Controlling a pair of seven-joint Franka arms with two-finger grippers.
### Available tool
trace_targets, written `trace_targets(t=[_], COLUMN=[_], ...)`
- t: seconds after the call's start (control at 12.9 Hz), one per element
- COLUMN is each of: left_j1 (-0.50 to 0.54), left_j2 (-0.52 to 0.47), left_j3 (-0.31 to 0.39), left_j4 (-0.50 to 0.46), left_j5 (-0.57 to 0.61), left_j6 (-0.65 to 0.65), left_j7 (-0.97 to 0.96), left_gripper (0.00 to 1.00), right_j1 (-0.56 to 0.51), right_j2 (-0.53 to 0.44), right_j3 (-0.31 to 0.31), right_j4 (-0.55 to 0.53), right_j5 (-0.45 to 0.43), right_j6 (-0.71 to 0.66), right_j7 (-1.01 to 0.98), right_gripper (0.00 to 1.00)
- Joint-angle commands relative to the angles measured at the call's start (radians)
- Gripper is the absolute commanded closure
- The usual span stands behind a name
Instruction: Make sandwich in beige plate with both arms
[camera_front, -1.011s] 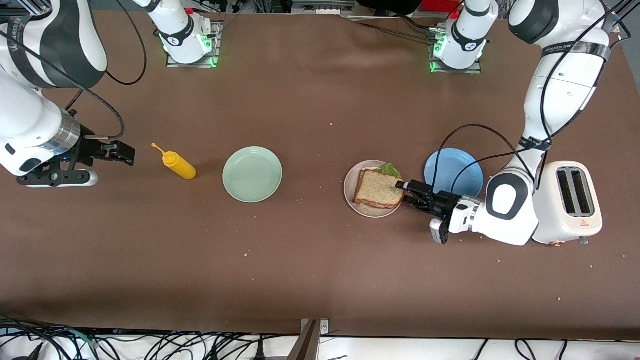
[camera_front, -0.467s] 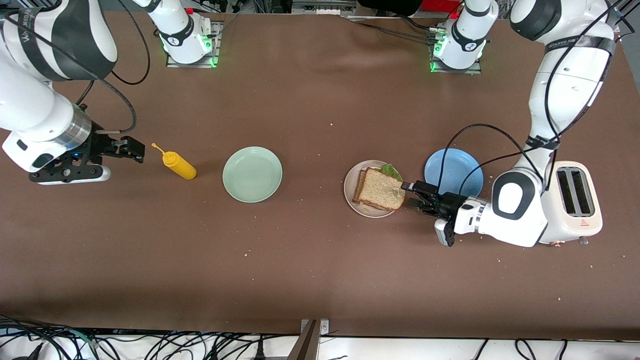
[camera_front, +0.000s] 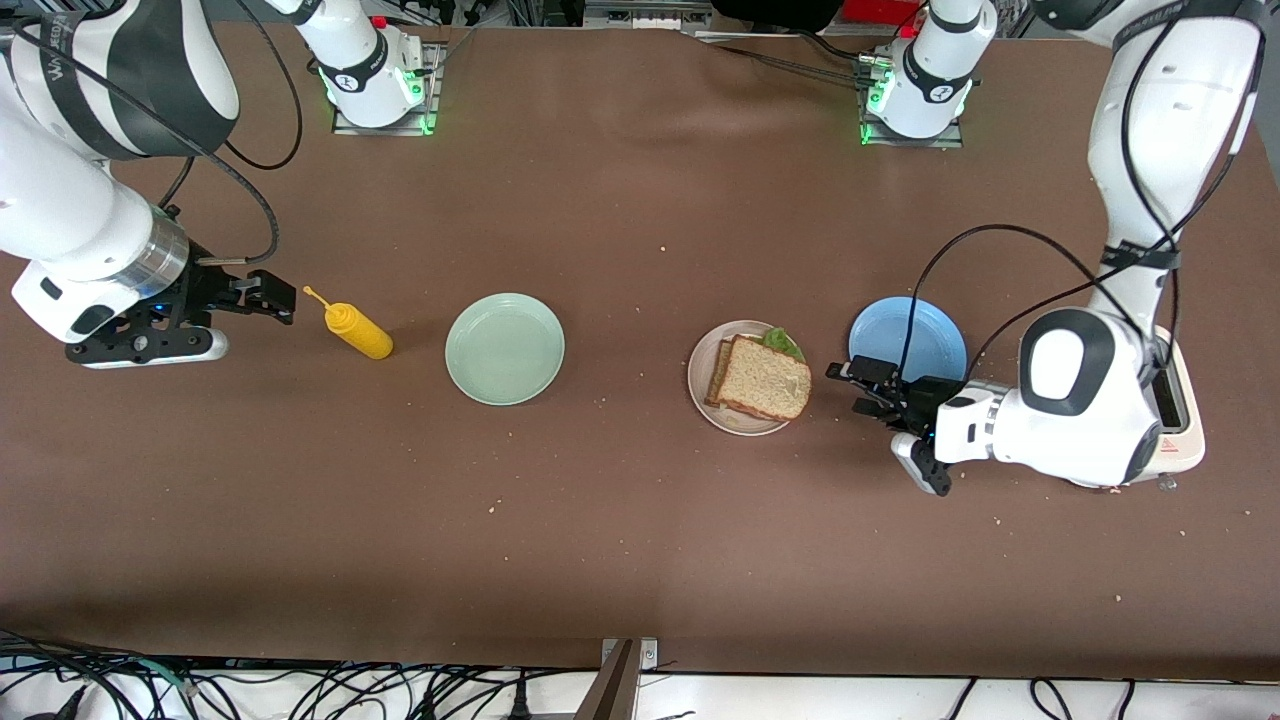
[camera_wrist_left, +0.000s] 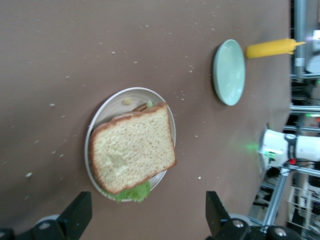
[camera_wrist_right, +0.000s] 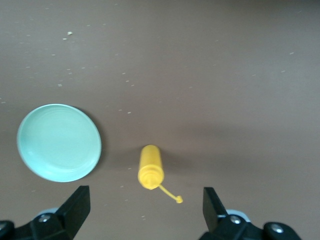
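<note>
Sandwich (camera_front: 760, 377) lies on beige plate (camera_front: 700, 385), just beside the spread, empty left tool (camera_front: 848, 389).

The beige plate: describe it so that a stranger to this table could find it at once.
On the brown table three round plates lie in a row. The pale beige plate is the middle one, between the mint-green plate and the blue plate. Only it holds a brown-bread sandwich with lettuce.

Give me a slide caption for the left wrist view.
Open left gripper facing the finished sandwich on the beige plate.
</note>
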Motion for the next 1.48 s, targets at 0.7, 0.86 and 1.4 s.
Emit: trace_targets(t=[0.7, 0.86, 1.4], left_j1=[-0.153, -0.181, -0.184], left_j2=[-0.473, -0.559, -0.749], left_j3=[0.029, 0.137, 0.254], left_j4=[-0.046, -0.113, -0.353], left_j5=[0.577, 0.522, 0.456], left_j6=[-0.136, -0.112, 0.014], left_j7=[-0.681, -0.682, -0.557], left_gripper=[0.0, 0.0, 0.0], right_j1=[-0.032, -0.035, -0.036], right_j2=[-0.013, -0.015, -0.015], right_j3=[-0.027, -0.032, -0.056], right_j4=[0.038, 0.038, 0.036], right_j5=[0.047, 0.038, -0.008], right_j6=[-0.096, -0.096, -0.134], right_j7=[-0.025, -0.042, -0.04], right_gripper=[0.0, 0.0, 0.0])
